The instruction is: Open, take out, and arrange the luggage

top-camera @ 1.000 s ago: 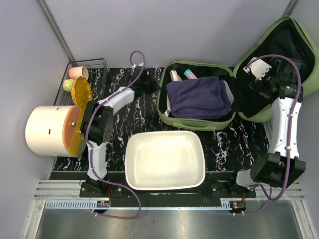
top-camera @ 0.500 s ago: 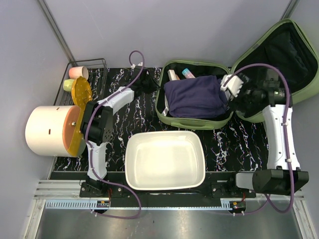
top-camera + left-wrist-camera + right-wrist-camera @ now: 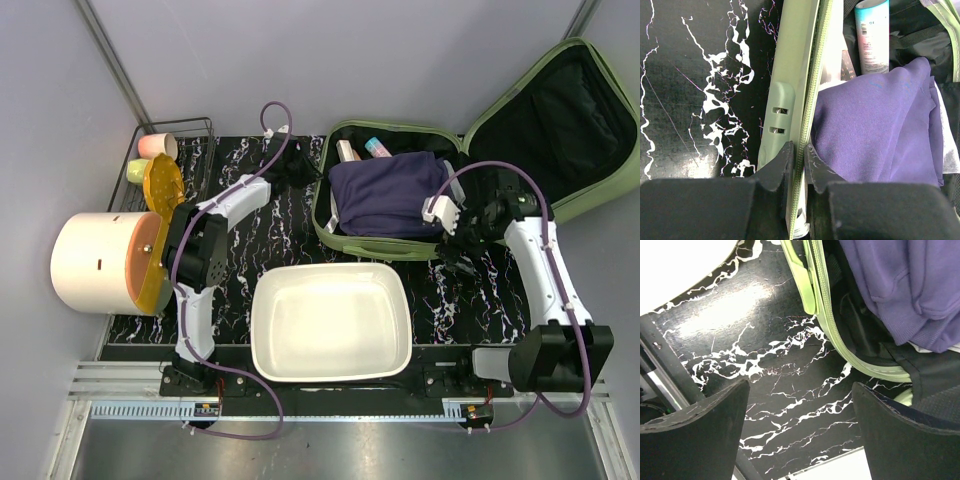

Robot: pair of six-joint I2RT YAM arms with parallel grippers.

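Note:
The olive-green luggage (image 3: pixel 345 232) lies open at the back of the table, its lid (image 3: pixel 560 110) leaning back to the right with the black lining showing. A purple cloth (image 3: pixel 385 195) and two small tubes (image 3: pixel 365 148) lie in it. My left gripper (image 3: pixel 295 170) is shut on the luggage's left rim; in the left wrist view my left gripper (image 3: pixel 799 150) pinches the zipper edge (image 3: pixel 790 65) beside the cloth (image 3: pixel 880 130). My right gripper (image 3: pixel 455 245) is open and empty above the table by the front right corner of the luggage; in the right wrist view it (image 3: pixel 800 385) is near the rim (image 3: pixel 830 305).
A white rectangular bin (image 3: pixel 330 320) sits at the front middle. A wire rack (image 3: pixel 205 150) with cups stands at the back left. A white cylinder (image 3: pixel 95 262) with an orange lid lies at the left edge. The table (image 3: pixel 255 240) is black marble-patterned.
My right gripper has moved from inside the raised lid down and left to the front right corner of the luggage. The lid has stayed open. The left gripper has not moved.

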